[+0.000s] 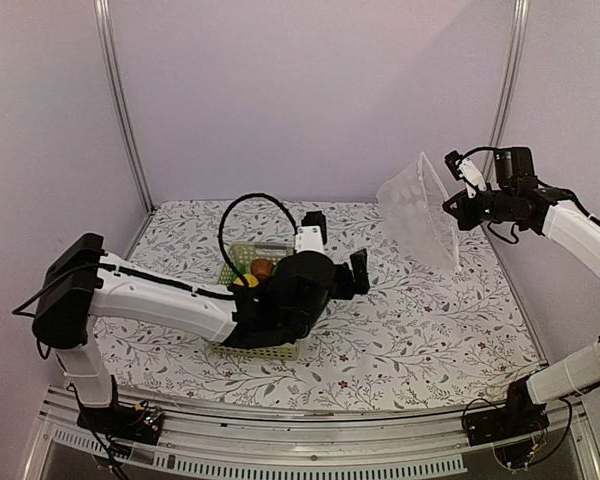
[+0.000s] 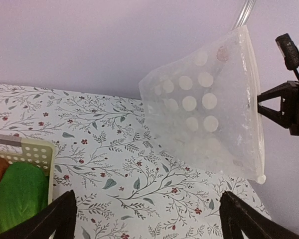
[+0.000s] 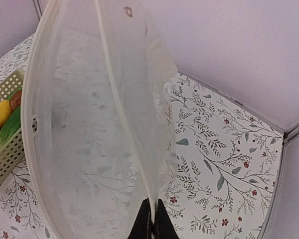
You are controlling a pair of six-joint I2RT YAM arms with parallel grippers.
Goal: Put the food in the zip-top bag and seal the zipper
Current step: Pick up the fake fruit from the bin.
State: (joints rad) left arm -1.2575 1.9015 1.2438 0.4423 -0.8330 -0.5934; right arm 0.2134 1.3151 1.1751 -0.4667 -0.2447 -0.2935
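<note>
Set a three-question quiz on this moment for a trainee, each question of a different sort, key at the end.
1. Fill in the blank: the left gripper has its jaws ____.
2. What holds the zip-top bag?
A. the left gripper
B. the right gripper
C. nothing holds it
3. True or false: the food sits in the pale green basket.

Key: 1 open; 2 B; 3 true.
</note>
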